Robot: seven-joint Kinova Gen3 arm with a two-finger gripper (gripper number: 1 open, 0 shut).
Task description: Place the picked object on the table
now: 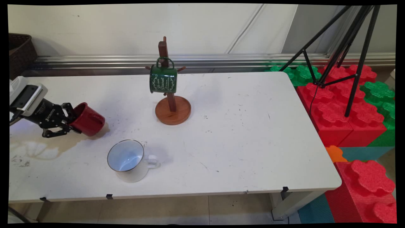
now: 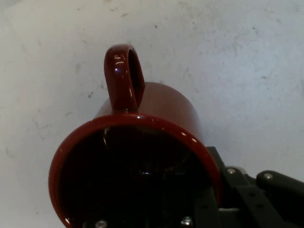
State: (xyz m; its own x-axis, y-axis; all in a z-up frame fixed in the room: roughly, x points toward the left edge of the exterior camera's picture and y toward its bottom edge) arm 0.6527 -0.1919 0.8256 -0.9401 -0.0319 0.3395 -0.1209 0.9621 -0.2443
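My gripper (image 1: 73, 122) is at the table's left side, shut on the rim of a dark red mug (image 1: 89, 119). The mug lies tilted on its side, mouth towards the hand, bottom pointing right, just above or on the white table (image 1: 246, 133). In the hand view the red mug (image 2: 137, 161) fills the lower middle, mouth facing the camera and handle at the top. My gripper (image 2: 209, 199) grips its rim at the lower right, one finger inside and one outside. A white enamel mug (image 1: 128, 160) stands upright near the front. A green mug (image 1: 163, 79) hangs on a wooden mug tree (image 1: 172, 110).
A dark wicker basket (image 1: 19, 53) stands at the back left corner. Red and green foam blocks (image 1: 341, 104) are stacked beyond the table's right edge, with a black tripod (image 1: 348, 47) standing on them. A metal rail runs along the wall behind.
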